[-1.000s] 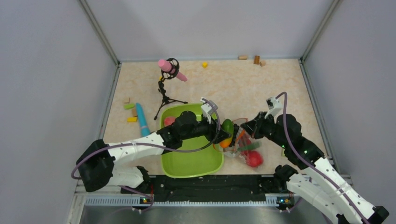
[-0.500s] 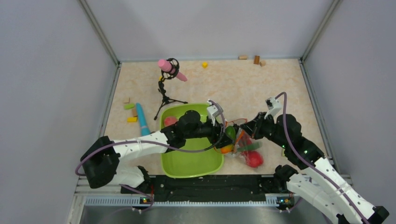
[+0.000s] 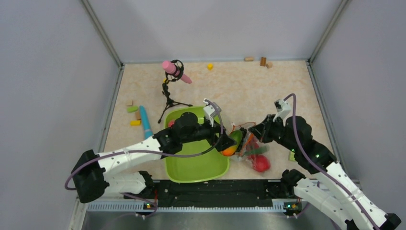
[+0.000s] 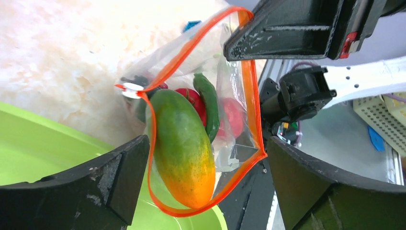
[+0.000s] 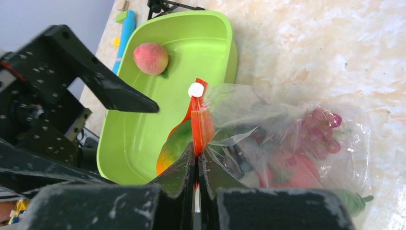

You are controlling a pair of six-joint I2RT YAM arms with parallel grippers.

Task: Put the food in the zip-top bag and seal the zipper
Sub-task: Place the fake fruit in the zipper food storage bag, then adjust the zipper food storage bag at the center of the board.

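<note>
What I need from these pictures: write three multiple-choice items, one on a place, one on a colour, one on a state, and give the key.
1. The peach lies:
A. inside the green tray
B. outside it, on its left
C. outside it, on its right

2. The zipper is:
A. blue
B. orange-red
C. white

3. The right pincer is:
A. wide open
B. shut on the zipper
C. out of view

Key: A, the right wrist view shows it on the tray's floor; B, the strip is plainly orange-red; B, it clamps the strip.
</note>
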